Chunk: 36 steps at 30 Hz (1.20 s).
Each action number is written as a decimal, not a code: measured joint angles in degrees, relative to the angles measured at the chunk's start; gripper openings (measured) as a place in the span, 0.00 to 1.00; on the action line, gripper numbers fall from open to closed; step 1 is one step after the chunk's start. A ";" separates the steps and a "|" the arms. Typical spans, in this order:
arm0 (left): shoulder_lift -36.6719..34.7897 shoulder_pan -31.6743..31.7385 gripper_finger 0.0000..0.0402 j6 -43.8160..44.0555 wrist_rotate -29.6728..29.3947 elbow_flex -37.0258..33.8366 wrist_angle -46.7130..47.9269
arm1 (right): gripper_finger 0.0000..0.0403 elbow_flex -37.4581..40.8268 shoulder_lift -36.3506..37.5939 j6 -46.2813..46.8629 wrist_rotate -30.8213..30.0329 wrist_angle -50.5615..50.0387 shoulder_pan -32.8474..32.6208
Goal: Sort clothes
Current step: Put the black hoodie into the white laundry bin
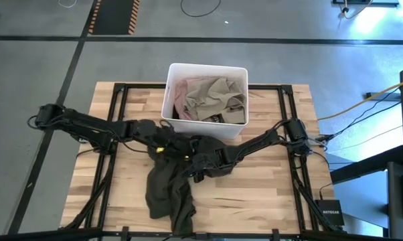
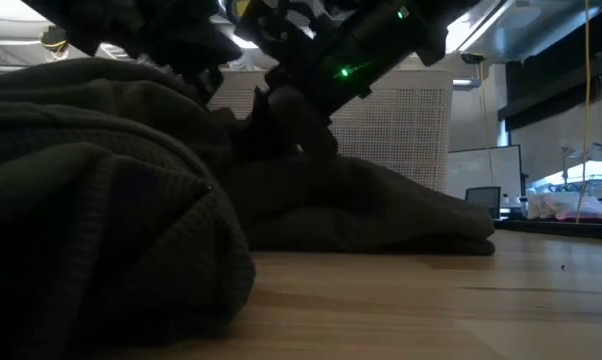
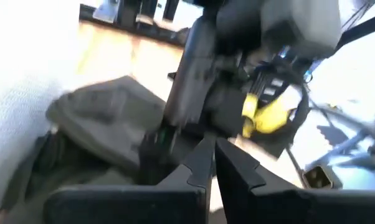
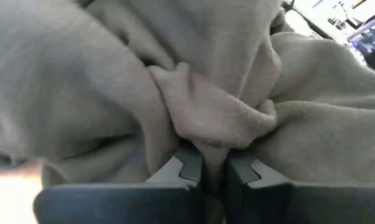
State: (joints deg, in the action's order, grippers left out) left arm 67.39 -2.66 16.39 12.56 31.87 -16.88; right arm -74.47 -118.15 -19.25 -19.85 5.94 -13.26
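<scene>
A large olive-grey garment (image 1: 169, 191) lies crumpled on the wooden table, from the middle toward the near edge; it fills the left of the low view (image 2: 111, 200). My right gripper (image 1: 193, 166) is down on the garment's far end and shut on a fold of it (image 4: 215, 115). My left gripper (image 1: 169, 144) is just beside it, near the bin's front wall, with its fingers (image 3: 213, 171) shut and nothing between them. The white bin (image 1: 205, 69) holds a pale pink shirt (image 1: 180, 100) and a pale olive-grey garment (image 1: 218, 97). My right gripper pinches a bunched fold of the olive-grey garment (image 4: 212, 140) between its two fingers, several layers gathered together. The cloth bulges out past the fingertips. The rest of the garment lies slack on the table.
The white bin stands at the table's far middle, right behind both grippers. The two arms meet close together in the middle of the table. Bare wood (image 1: 268, 194) shows to the right and the left of the garment. Black frame rails (image 1: 121, 100) run along the table's sides.
</scene>
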 joint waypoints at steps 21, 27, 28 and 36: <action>-18.89 -3.15 0.04 -6.20 -17.56 -0.51 16.80 | 0.05 -4.75 15.46 0.83 -3.41 -13.67 -4.40; -20.09 -3.10 0.04 -6.39 -23.97 -0.56 20.37 | 0.05 -7.26 26.11 0.25 -6.00 -15.26 -3.76; -20.32 -3.10 0.04 -6.37 -24.65 -0.55 20.56 | 0.05 -7.89 27.40 -0.50 -6.57 -15.27 -3.48; -20.30 -3.10 0.04 -6.00 -27.39 -0.53 23.00 | 0.05 -19.30 31.54 -3.96 -7.11 -15.37 1.93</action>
State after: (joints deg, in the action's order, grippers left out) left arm 47.09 -5.76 10.39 -14.83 31.33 6.12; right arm -93.77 -86.61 -23.21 -26.97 -9.43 -11.33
